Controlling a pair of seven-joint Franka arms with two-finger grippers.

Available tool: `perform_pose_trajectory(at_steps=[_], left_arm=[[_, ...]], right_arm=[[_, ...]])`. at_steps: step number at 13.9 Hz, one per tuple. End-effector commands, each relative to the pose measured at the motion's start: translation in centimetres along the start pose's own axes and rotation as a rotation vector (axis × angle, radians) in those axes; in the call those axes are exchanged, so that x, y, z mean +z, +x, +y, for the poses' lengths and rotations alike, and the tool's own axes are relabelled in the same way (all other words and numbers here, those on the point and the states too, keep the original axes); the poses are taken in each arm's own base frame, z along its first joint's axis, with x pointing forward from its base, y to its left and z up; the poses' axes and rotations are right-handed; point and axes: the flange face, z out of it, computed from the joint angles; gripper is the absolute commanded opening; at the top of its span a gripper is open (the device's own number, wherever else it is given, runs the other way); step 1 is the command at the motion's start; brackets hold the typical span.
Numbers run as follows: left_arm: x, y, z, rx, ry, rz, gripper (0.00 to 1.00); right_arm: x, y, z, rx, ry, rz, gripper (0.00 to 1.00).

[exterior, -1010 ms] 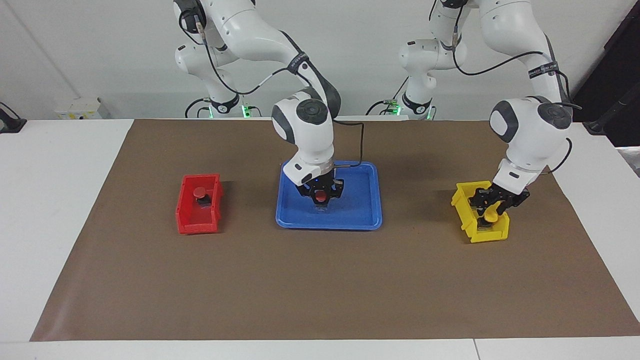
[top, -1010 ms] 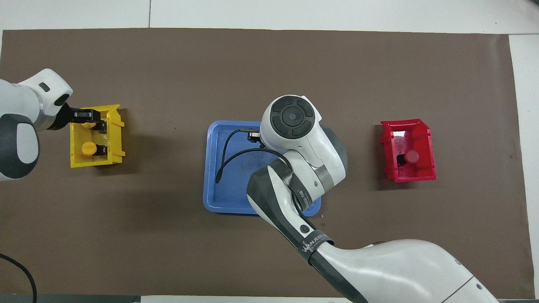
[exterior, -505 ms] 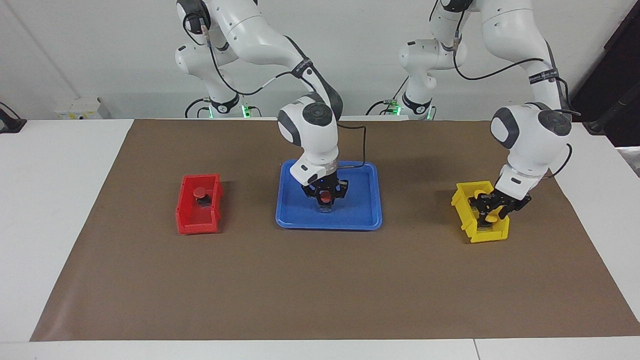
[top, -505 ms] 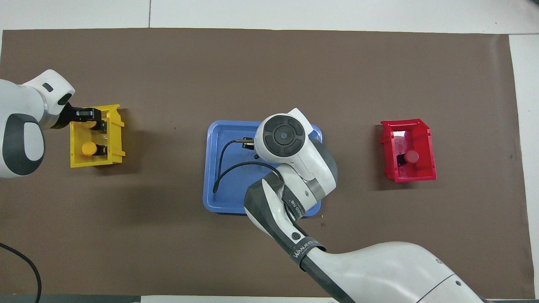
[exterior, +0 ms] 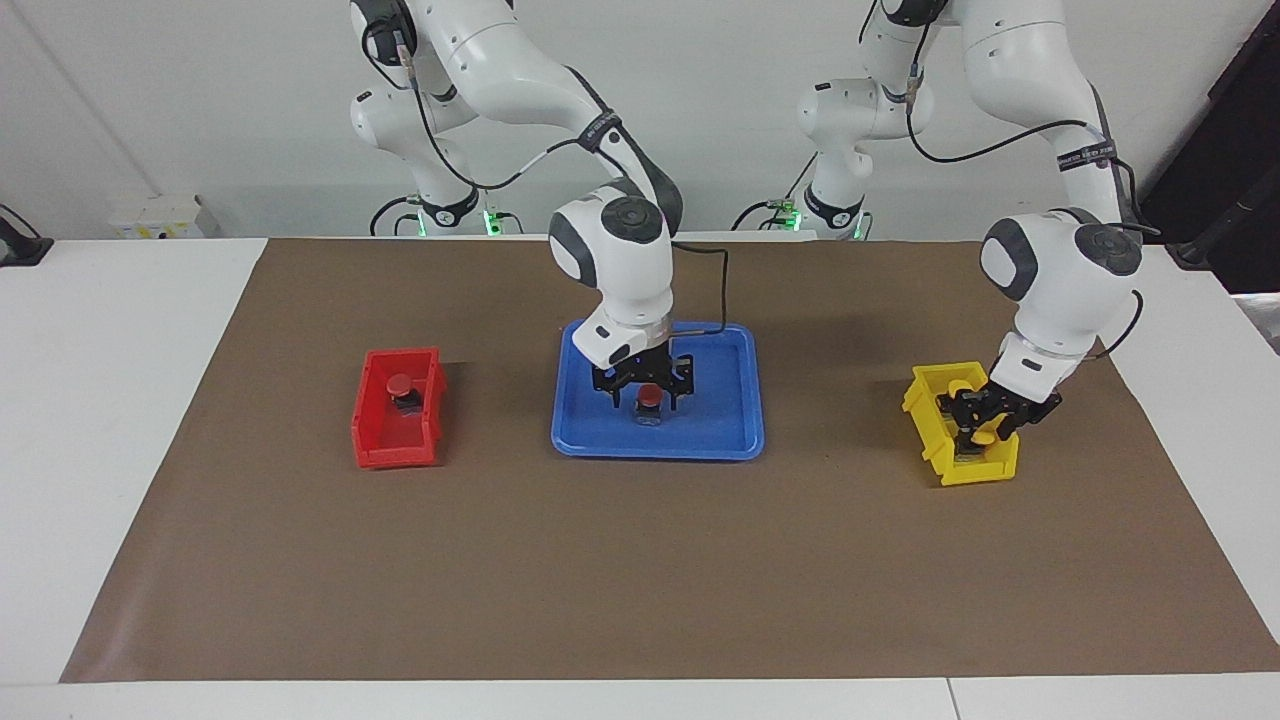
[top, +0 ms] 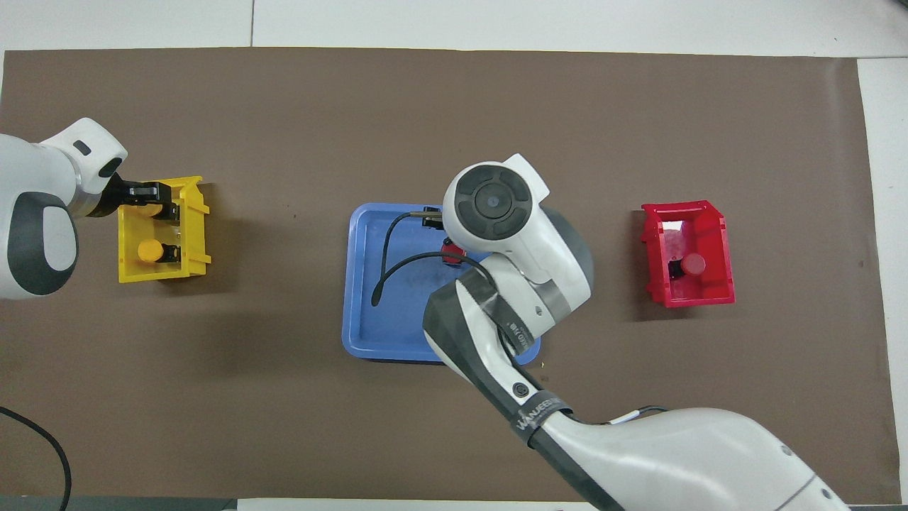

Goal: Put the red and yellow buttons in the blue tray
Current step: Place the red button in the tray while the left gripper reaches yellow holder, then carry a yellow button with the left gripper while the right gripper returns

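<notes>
The blue tray (exterior: 722, 440) (top: 362, 333) lies mid-table. One red button (exterior: 648, 401) (top: 454, 255) stands upright on it. My right gripper (exterior: 645, 388) hovers just over that button, open, its fingers apart on either side of the cap. A second red button (exterior: 400, 384) (top: 693, 264) sits in the red bin (exterior: 372, 445) (top: 718, 294). My left gripper (exterior: 982, 425) (top: 147, 204) reaches into the yellow bin (exterior: 925, 425) (top: 128, 273) and is part open at a yellow button (exterior: 986, 432) (top: 149, 211). Another yellow button (top: 150, 250) rests in the same bin, nearer the robots.
A brown mat (exterior: 640, 570) covers most of the white table. The red bin stands toward the right arm's end and the yellow bin toward the left arm's end. A black cable (top: 383, 270) from the right wrist hangs over the tray.
My right gripper has opened and let go of the red button, which now stands on the tray. The left gripper has barely shifted in the yellow bin.
</notes>
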Motion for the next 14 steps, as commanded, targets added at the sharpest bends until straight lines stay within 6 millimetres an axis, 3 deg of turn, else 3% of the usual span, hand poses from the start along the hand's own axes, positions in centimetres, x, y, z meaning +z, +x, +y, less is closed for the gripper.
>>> perform_pose_trajectory(at_steps=[1, 2, 3, 4, 5, 7, 8, 10, 11, 12, 14], left_arm=[[0.6, -0.2, -0.8, -0.016, 0.012, 0.022, 0.61], [1.0, -0.5, -0.8, -0.016, 0.012, 0.028, 0.61], [1.1, -0.6, -0.8, -0.022, 0.013, 0.036, 0.55], [1.3, -0.6, -0.7, -0.052, 0.012, 0.030, 0.20], [1.0, -0.4, -0.6, -0.077, 0.011, 0.030, 0.02], [-0.8, 0.6, -0.8, -0.079, 0.010, 0.006, 0.02], [-4.1, 2.1, -0.3, -0.064, 0.015, -0.019, 0.02], [-11.0, 4.9, -0.2, -0.027, 0.090, -0.049, 0.02], [-13.2, 5.6, 2.5, -0.020, 0.125, -0.069, 0.02], [-13.3, 5.6, 6.6, -0.061, 0.134, -0.075, 0.02], [-11.5, 3.8, 15.7, -0.175, 0.115, -0.042, 0.02]], right_arm=[[-5.0, 3.2, 9.4, -0.062, -0.039, -0.022, 0.93], [-6.4, 3.4, 14.1, -0.083, -0.048, -0.045, 0.93], [-6.9, 3.2, 17.5, -0.110, -0.045, -0.063, 0.93], [-7.0, 2.9, 20.6, -0.129, -0.051, -0.085, 0.97], [-6.7, 2.8, 24.0, -0.141, -0.058, -0.111, 0.97], [-5.2, 2.5, 30.1, -0.151, -0.015, -0.151, 0.97], [-4.5, 2.0, 31.7, -0.157, 0.012, -0.151, 0.95], [-2.4, 0.2, 32.3, -0.164, 0.014, -0.114, 0.86], [-1.5, -0.7, 32.5, -0.163, 0.013, -0.103, 0.84], [-0.6, -1.2, 32.6, -0.166, 0.013, -0.101, 0.82], [0.6, -1.7, 33.4, -0.183, 0.013, -0.089, 0.80]])
